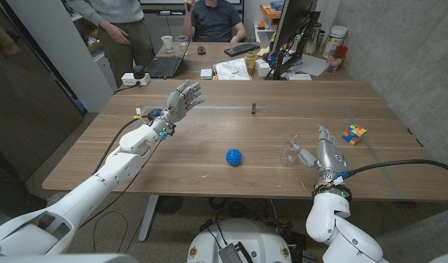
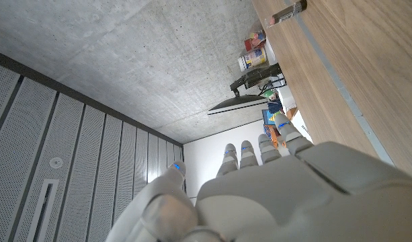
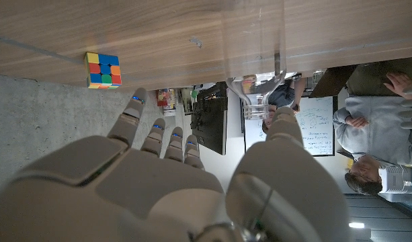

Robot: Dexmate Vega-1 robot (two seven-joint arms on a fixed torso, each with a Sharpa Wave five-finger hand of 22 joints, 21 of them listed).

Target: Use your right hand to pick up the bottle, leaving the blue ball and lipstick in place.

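A clear plastic bottle stands on the wooden table at the front right; in the right wrist view the bottle rises just past my thumb. My right hand is beside it on its right, fingers apart, thumb reaching toward it, holding nothing. The blue spiky ball lies left of the bottle. Further back stands the small dark lipstick, which the left wrist view shows as the lipstick. My left hand hovers over the table's far left, fingers spread, and its back shows at the wrist.
A colourful puzzle cube sits right of my right hand, and the cube also lies ahead of the fingers. Behind the table stands a desk with a laptop, a monitor and two people.
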